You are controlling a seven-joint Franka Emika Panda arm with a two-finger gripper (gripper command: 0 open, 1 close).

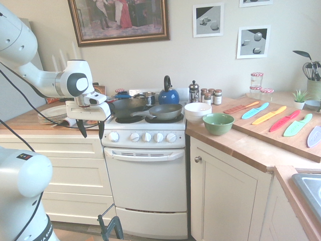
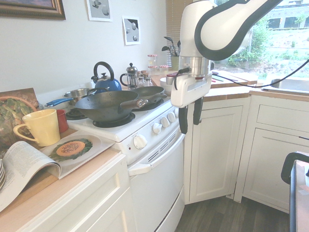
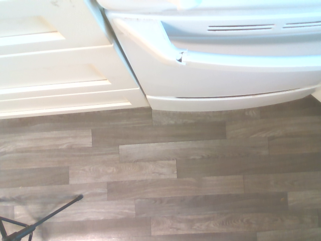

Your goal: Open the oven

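first exterior: oven door shut, gripper beside its knob row, jaws spread, empty | second exterior: bar handle under the knobs, untouched | wrist: door stiff, hinged low; hook the handle's middle

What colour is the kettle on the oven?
Blue kettle with a black handle; clearest in the first exterior view.
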